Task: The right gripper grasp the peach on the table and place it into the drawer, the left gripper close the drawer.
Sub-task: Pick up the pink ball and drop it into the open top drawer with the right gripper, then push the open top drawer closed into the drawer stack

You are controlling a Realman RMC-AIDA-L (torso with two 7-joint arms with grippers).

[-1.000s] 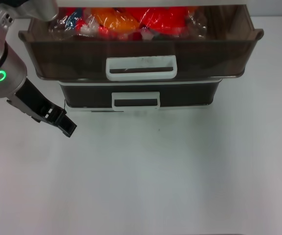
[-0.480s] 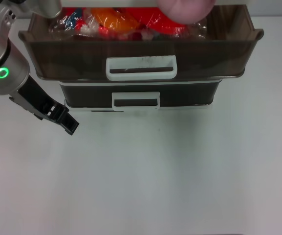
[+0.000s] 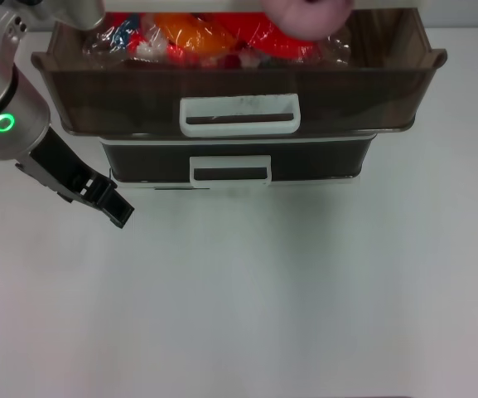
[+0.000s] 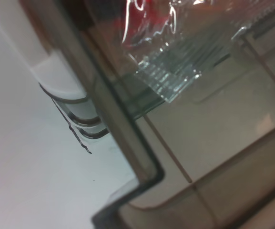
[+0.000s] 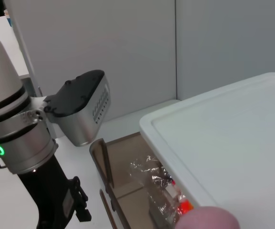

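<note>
The peach (image 3: 307,16) is a pink ball hanging in the air over the back right of the open drawer (image 3: 239,95). It also shows at the lower edge of the right wrist view, peach (image 5: 208,218). My right gripper carries it, but its claw lies outside every view. Red and orange packets (image 3: 222,33) fill the drawer behind its white loop handle (image 3: 239,114). My left gripper (image 3: 114,207) hovers well above the table (image 3: 263,298), just off the cabinet's front left corner, apart from the drawer.
A second, closed drawer (image 3: 230,162) with its own white handle sits under the open one. The cabinet's white top (image 5: 232,129) overhangs the drawer's back. The left arm with the green ring (image 3: 3,124) stands along the cabinet's left side.
The peach came into view over the drawer, then shifted slightly left and back. The left arm moved a little right, then held still.
</note>
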